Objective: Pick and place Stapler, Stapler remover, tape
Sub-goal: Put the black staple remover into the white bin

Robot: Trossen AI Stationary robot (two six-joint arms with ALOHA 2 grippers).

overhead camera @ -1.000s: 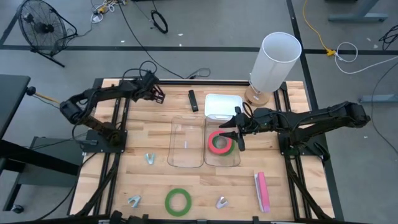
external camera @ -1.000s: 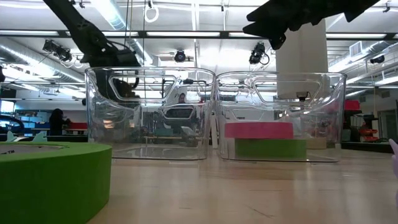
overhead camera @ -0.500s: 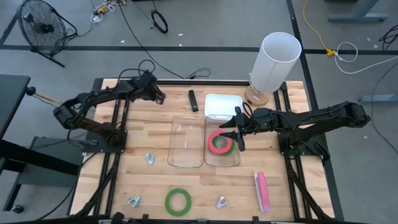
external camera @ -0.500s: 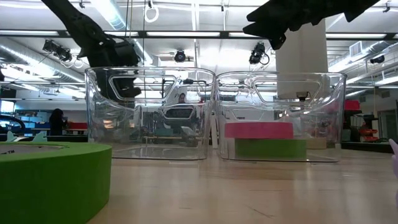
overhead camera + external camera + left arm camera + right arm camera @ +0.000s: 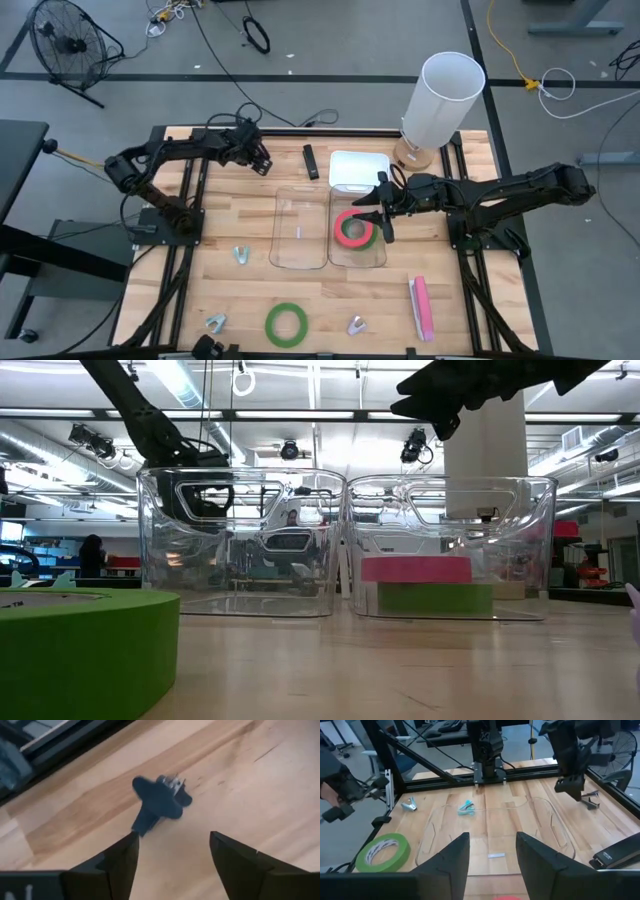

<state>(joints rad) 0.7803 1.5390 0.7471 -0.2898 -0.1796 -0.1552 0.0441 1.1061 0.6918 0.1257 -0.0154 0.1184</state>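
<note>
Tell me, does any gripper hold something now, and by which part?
Nothing is held. The left gripper is open above a small dark object on the table; the right gripper is open and empty.

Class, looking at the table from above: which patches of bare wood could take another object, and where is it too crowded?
Free: the wood between the left bin and the left frame, and the strip between the green tape and the bins. Crowded: the right bin, holding stacked tape under the right end effector, with the white tray behind it.
</note>
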